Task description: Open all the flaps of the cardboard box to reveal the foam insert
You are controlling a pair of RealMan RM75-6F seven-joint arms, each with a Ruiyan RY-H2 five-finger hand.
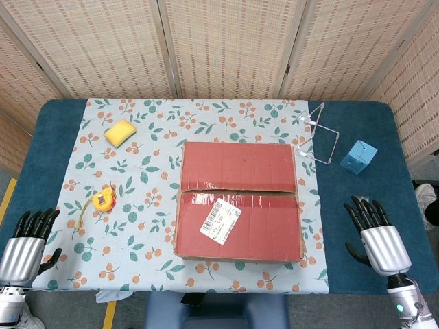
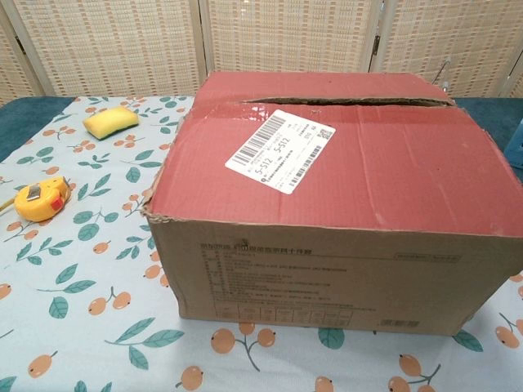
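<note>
Centrally on the bench: cardboard box, top flaps closed, white barcode label reading "5-512". Left robot hand and right robot hand: fingers spread, holding nothing, apart from the box at the near edge.

- Behind the table you face a woven folding screen spanning the far side.
- You see grey floor with a yellow stripe at near left.
- The table is dark blue.

Red-topped brown cardboard box w/ white shipping label, flaps shut, upright, centre of floral cloth.
</note>
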